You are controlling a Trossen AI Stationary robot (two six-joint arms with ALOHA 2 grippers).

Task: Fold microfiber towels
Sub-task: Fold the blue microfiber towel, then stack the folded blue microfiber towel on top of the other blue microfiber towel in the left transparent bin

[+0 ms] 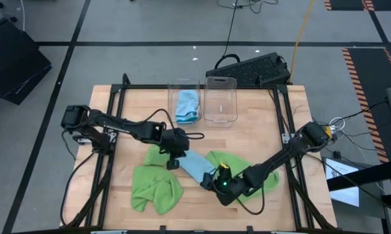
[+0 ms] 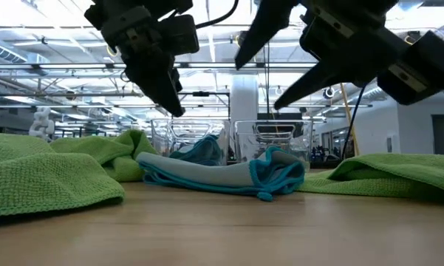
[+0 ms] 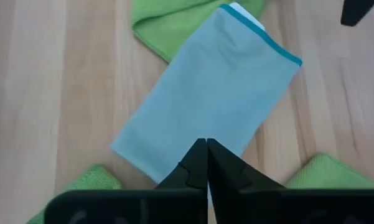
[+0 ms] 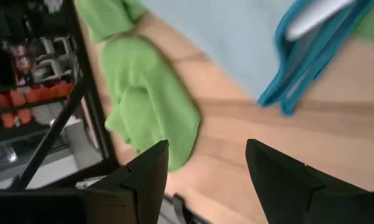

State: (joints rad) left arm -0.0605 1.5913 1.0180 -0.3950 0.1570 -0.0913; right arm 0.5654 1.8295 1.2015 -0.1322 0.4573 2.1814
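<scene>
My left gripper hangs well above the table over the far end of the folded light blue towel, its fingers pressed together with nothing between them. My right gripper sits at the other end of that same towel, raised off the wood, jaws spread wide and empty. The blue towel lies flat as a long rectangle with a teal hem, near the middle of the table, its hemmed end bunched up in the low view. A crumpled green towel lies beside it on my left side, and another green towel lies under my right arm. Toward the far edge stand two clear bins; the left bin holds a blue towel, the right bin looks bare
</scene>
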